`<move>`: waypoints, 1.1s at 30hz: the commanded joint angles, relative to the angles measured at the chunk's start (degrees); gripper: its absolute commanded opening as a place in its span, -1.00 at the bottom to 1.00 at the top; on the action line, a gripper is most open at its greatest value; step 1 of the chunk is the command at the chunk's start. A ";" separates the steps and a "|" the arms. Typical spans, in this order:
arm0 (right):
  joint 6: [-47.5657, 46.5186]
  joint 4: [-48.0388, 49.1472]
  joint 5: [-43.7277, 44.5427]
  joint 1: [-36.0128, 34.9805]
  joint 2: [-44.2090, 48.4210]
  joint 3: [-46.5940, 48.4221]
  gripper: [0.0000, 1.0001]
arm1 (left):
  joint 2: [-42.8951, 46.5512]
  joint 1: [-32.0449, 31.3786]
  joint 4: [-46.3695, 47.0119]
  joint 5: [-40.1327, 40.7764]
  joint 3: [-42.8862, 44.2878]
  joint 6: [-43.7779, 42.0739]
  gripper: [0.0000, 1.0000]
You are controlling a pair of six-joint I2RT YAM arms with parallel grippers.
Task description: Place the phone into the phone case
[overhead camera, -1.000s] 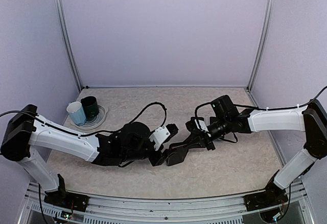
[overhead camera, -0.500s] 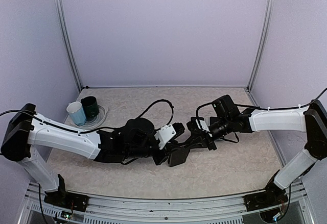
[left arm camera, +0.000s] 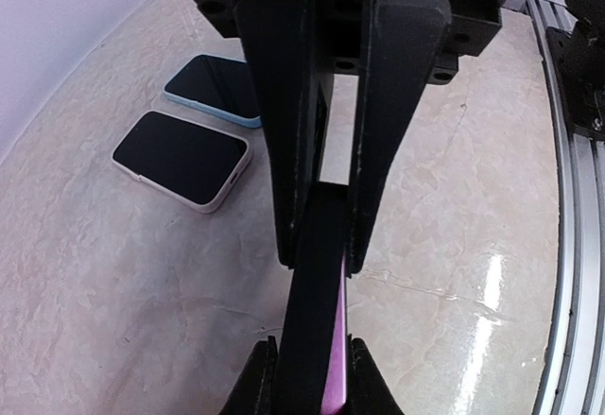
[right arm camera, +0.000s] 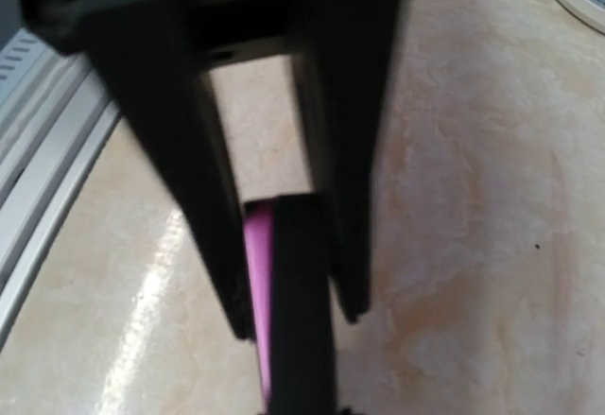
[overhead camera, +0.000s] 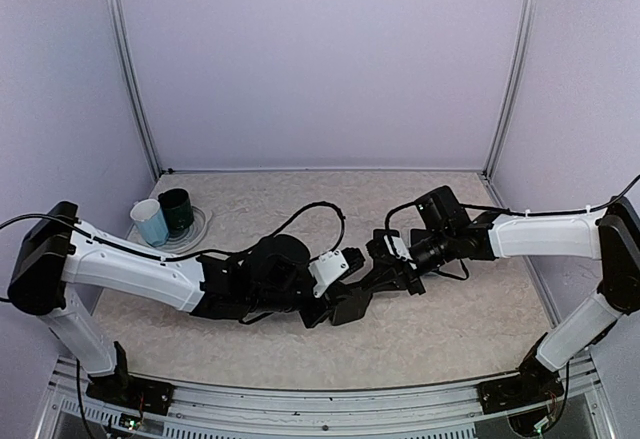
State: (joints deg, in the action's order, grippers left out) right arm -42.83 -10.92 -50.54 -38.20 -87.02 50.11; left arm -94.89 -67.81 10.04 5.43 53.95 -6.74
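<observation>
"Holding something together, are they?" asks Sam.

"Yes," says Mia. "Both arms meet in the middle of the beige stone-look table [overhead camera: 450,329]. The left gripper [left arm camera: 321,262] is pinched tight on a flat black slab [left arm camera: 312,339] with a pink strip [left arm camera: 333,377] down one side. The right gripper [right arm camera: 295,320] is pinched tight on the same slab from the other end."

"Is that the phone?"

"I think it is the phone and the phone case pressed together. It looks lifted off the table. I cannot tell which colour is which, or how far in the phone sits."

"Why two grippers?"

"The fingers press on its two wide faces. My guess is that one holds it steady so the other can squeeze. A case fits snugly, so it needs a push from both sides."

"What lies at ten o'clock in the left wrist view?"

"A phone with a light blue rim [left arm camera: 216,89] and a phone with a white rim [left arm camera: 181,158]. They lie flat, side by side, dark glass up. Nothing touches them."

"And at nine o'clock on the table?"

"A light blue cup [overhead camera: 150,222] and a dark green cup [overhead camera: 176,211] on a clear round plate [overhead camera: 200,227], well apart from the grippers, so nothing bumps them."
</observation>
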 commanded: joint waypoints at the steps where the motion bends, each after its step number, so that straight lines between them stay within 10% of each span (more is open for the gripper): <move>1: -0.24 -0.92 -1.96 0.12 2.21 0.36 -1.00 | -0.17 0.46 0.15 2.41 0.51 -0.01 -1.00; 4: 0.83 -0.48 -1.39 0.06 1.94 0.30 -0.95 | 0.91 0.40 2.14 2.06 -0.33 0.53 -1.00; 10: 2.98 0.31 -1.17 0.06 1.68 -0.63 0.13 | 2.17 0.40 4.08 2.78 -1.67 0.86 -1.00; 24: 10.64 15.30 -0.06 -1.52 5.38 -7.06 0.29 | 11.30 -3.67 1.98 -0.53 1.09 -0.08 -1.00; 27: 10.29 14.77 -0.04 -2.66 4.24 -5.70 0.19 | 12.24 -4.18 1.48 -1.03 1.52 -0.04 -1.00; 33: 9.38 13.51 -3.58 -3.36 5.30 -5.40 -0.95 | 13.13 -4.82 0.80 -0.43 1.73 -0.28 -1.00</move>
State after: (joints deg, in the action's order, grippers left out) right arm -33.76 1.74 -51.35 -41.15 -82.50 43.40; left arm -83.83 -71.85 7.99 6.09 53.67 -6.61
